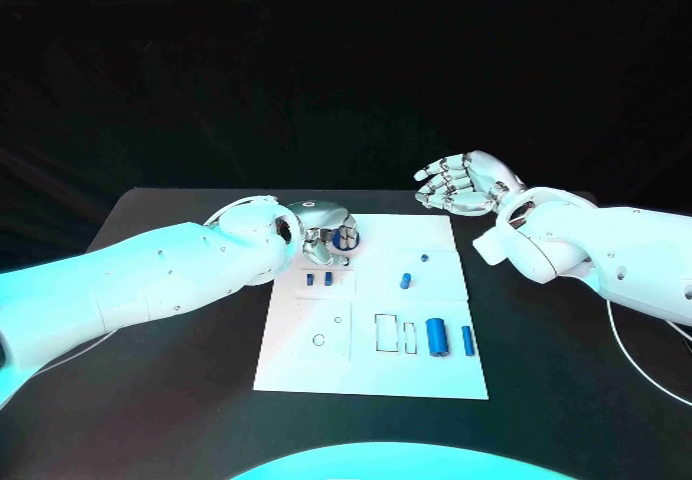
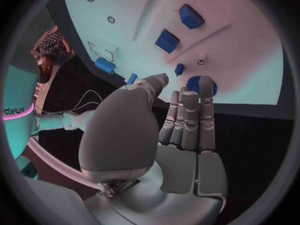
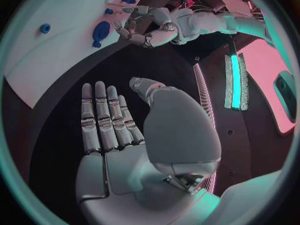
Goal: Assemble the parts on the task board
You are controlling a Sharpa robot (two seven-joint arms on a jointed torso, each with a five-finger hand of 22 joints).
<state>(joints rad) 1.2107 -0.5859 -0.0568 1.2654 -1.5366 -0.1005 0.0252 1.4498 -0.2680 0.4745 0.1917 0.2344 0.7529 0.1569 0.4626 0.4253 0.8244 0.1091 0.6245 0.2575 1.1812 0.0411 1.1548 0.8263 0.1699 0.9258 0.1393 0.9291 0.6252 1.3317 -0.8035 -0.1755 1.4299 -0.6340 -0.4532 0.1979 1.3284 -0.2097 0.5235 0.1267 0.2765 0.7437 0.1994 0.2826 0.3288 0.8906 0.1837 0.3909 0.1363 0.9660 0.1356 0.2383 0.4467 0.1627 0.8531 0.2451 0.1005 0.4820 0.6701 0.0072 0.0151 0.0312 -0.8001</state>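
Task board (image 1: 368,375): white plate at the centre of the black table (image 1: 173,400), long axis running 12 to 6 o'clock in the head view.
Left hand (image 1: 320,232): over the board's 11 o'clock corner. Head view shows the fingers curled downward near a round blue part (image 1: 345,237); whether they touch it cannot be told there.
Left hand, wrist view (image 2: 187,120): fingers straight and side by side, thumb apart, nothing grasped. A fingertip overlaps the round blue part (image 2: 201,84), which rests on the board.
Right hand (image 1: 464,182): off the board, beyond its 1 o'clock corner, raised above the table. Head view shows fingers loosely bent.
Right hand, wrist view (image 3: 112,130): palm flat, fingers extended, released, holding nothing.
Small blue blocks (image 1: 320,279): a pair just at 6 o'clock of the left hand.
Large blue cylinder (image 1: 437,337): lying at the board's 4 o'clock region, beside a slim blue pin (image 1: 467,340).
Small blue peg (image 1: 407,280): near the board's centre.
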